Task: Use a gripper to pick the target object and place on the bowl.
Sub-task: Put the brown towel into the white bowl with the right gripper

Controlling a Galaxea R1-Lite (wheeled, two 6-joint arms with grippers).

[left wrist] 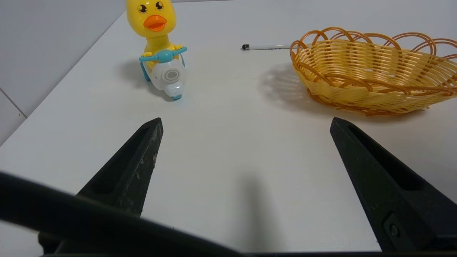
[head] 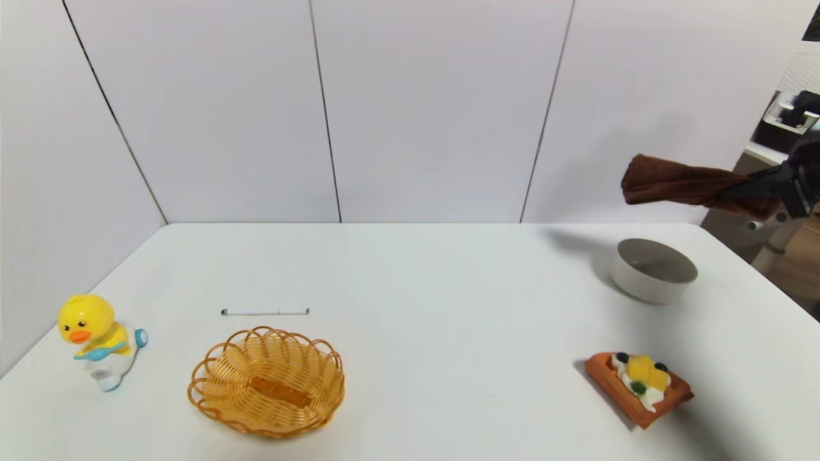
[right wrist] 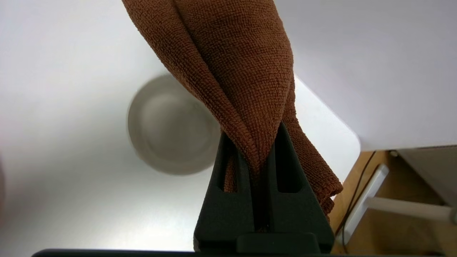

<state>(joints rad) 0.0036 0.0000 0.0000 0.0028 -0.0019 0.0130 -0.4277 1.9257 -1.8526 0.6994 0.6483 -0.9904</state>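
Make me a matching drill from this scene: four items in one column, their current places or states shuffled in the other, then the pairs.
Items:
1. dark brown cloth towel
2. round off-white bowl
3. orange woven wicker basket
4. yellow plastic duck toy

States:
A. near the table's left edge, beside the basket
B. empty, on the table's right side
C. clamped in the right tool, held in the air
D. in front of a white pen

Pairs: 1-C, 2-B, 3-D, 4-A
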